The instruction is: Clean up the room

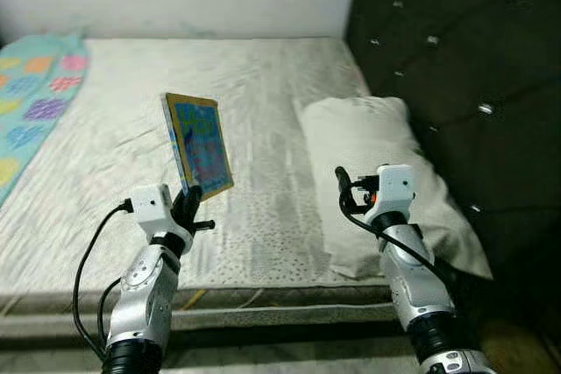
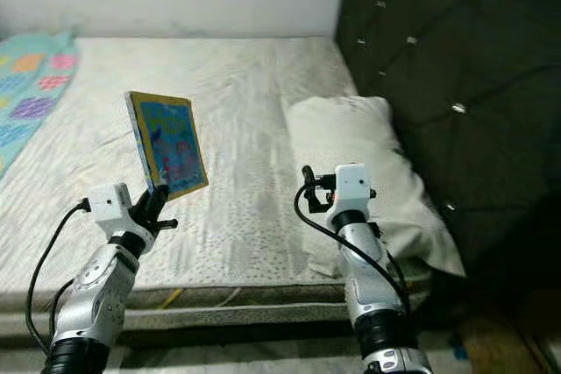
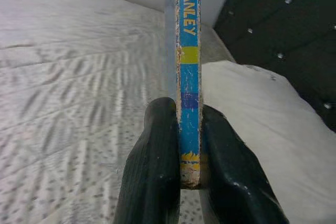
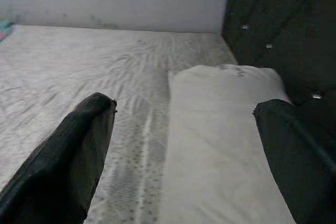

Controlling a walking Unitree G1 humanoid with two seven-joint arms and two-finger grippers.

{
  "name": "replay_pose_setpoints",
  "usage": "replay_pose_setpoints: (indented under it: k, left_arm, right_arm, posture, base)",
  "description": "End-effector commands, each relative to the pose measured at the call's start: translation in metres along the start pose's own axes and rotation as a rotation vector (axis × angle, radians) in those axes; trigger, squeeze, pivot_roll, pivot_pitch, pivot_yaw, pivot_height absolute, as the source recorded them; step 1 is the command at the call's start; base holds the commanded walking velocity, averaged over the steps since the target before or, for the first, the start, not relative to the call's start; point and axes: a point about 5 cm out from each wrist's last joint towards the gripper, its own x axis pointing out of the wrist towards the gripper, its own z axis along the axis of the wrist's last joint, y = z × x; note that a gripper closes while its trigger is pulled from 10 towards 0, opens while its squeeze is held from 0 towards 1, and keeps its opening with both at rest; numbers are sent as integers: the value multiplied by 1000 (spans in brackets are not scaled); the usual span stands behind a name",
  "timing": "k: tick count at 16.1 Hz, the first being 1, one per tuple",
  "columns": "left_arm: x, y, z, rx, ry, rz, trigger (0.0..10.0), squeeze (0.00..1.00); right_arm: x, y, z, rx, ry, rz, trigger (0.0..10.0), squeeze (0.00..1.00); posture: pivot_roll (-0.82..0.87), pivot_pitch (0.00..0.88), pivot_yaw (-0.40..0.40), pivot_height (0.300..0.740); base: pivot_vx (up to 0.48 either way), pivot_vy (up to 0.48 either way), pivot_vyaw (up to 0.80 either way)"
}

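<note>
Above the bed (image 1: pixel 263 85), the left tool (image 1: pixel 188 203) pinched a book (image 1: pixel 199 144) by its lower corner, upright; spine lettering partly cut off. Near the pillow (image 1: pixel 377 172), the right tool (image 4: pixel 184 129) hovered spread.

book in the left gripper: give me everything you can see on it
The book is a thin hardcover with a bright blue, busily printed cover edged in yellow. Its blue spine, worn and chipped at the edges, reads STANLEY in yellow, with yellow and purple bands lower down. The left gripper is shut on its lower corner, one black finger on each cover, holding it upright and slightly tilted above the bare mattress. Nothing else touches it; the pillow lies to its right.
</note>
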Motion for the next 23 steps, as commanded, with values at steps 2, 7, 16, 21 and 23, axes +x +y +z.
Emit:
replay_pose_setpoints:
  k: [2, 7, 16, 21, 23]
  left_arm:
    - [3, -3, 12, 18, -47, -17, 10000, 0]
    - [7, -7, 10, 18, -35, -43, 10000, 0]
    - [9, -10, 11, 26, -45, -45, 10000, 0]
    - [8, -14, 15, -10, -85, -83, 10000, 0]
    - [7, -15, 15, -22, -90, -99, 10000, 0]
  right_arm:
    - [2, -4, 4, -6, 0, -3, 10000, 0]
    - [2, -6, 3, -9, 3, -14, 10000, 0]
    - [5, -4, 5, -16, 1, 2, 10000, 0]
    - [5, -5, 6, -19, 1, 3, 10000, 0]
    - [5, -5, 6, -20, 1, 2, 10000, 0]
  posture:
    - [-73, 0, 9, 740]
    - [-89, 0, 22, 740]
    - [-88, 0, 5, 740]
    - [-90, 0, 3, 740]
    - [-90, 0, 3, 740]
  base:
    - [0, 0, -334]
    - [0, 0, -99]
    - [0, 0, -190]
    - [0, 0, 0]
    - [0, 0, 0]
